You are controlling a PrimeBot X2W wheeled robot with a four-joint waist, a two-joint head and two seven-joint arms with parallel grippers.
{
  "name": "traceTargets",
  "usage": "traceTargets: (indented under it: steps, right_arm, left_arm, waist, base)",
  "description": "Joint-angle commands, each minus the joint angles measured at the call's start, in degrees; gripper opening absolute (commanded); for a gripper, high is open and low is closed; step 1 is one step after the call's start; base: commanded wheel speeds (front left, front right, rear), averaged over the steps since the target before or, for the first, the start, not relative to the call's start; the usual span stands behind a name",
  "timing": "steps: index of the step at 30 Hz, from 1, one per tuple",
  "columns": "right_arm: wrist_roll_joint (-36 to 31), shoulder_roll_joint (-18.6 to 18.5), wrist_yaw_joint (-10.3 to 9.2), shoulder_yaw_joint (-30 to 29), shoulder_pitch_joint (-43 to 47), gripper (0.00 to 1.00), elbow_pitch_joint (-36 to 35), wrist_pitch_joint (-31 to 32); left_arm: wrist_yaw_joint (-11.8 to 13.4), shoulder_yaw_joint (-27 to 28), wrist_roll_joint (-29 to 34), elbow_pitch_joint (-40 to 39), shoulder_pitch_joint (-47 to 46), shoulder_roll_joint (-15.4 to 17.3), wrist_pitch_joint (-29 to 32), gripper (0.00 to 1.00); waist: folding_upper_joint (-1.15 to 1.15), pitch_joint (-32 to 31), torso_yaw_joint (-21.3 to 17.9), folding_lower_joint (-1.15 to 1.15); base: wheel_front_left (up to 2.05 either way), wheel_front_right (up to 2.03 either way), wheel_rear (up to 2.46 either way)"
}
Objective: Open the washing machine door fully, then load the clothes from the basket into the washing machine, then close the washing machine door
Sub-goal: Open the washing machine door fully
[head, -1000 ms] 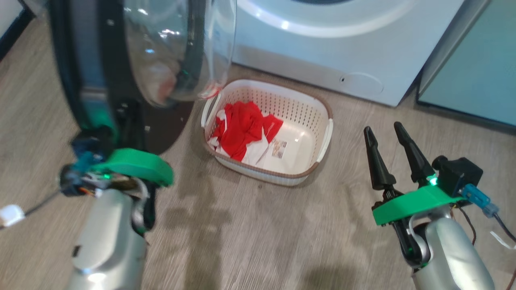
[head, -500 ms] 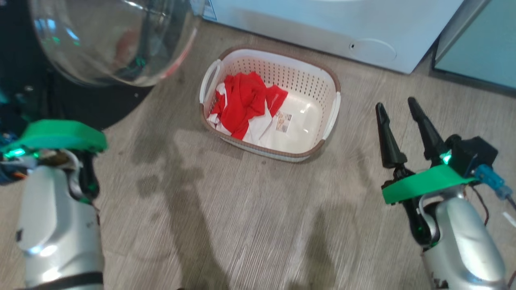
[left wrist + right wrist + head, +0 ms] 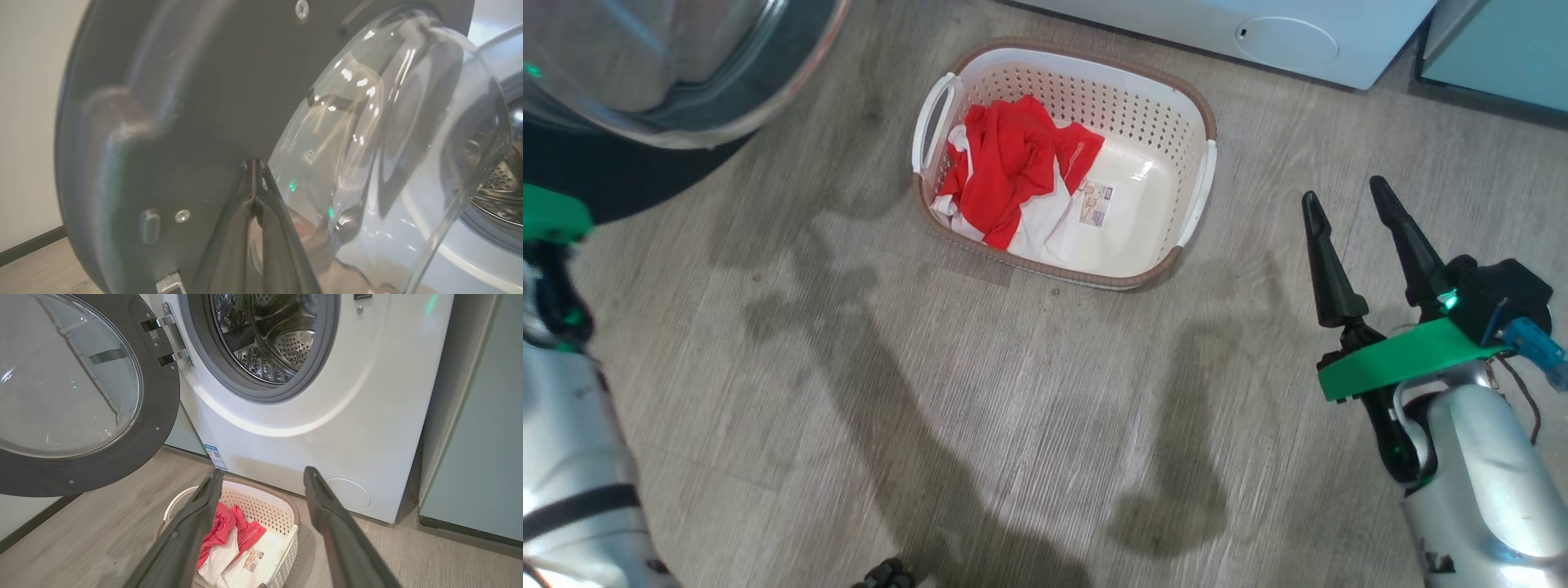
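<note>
Red-and-white fabric clothes (image 3: 1005, 175) lie in the cream perforated basket (image 3: 1094, 72), ten o'clock from the spread right gripper (image 3: 1342, 189). Pressed together, the left gripper (image 3: 253, 167) faces the black-ringed glass door (image 3: 163, 416). Opening looks nearly done; next, reach down for the clothes.

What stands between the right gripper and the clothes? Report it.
Nothing visible. The open right gripper has bare floor up to the basket, whose top is open over the clothes. The washing machine door hangs aside to the left.
</note>
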Motion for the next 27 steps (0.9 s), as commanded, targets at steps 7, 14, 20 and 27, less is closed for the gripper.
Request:
traceTargets:
  steps: [7,14,20,27]
  right_arm:
    - [-0.63,-1.08,0.01,1.07,-0.93,1.00,-2.87,0.35]
    - [-0.72,-0.97,0.01,1.06,-0.24,1.00,-2.68,0.60]
    - [-0.27,0.20,0.01,1.90,-0.16,1.00,-1.13,0.24]
    - [0.84,2.03,0.01,2.04,1.00,1.00,1.62,-0.37]
  left_arm:
    - [-0.90,5.98,2.07,-0.28,-4.63,5.74,-0.28,0.00]
    - [-2.18,7.39,4.24,0.13,-4.98,4.41,-0.28,0.00]
    - [-3.51,6.49,6.73,0.57,-2.97,2.78,-0.28,0.00]
    - [-5.06,2.48,10.18,-0.04,2.16,0.68,-0.28,0.00]
  waist:
    - [0.00,1.03,-0.12,-0.01]
    - [0.00,0.17,0.04,-0.01]
    - [0.00,-3.42,-0.77,-0.01]
    - [0.00,-10.90,-3.18,-0.01]
  base:
    - [0.00,0.00,0.00]
    - [0.00,0.00,0.00]
    - [0.00,0.00,0.00]
    - [0.00,0.00,0.00]
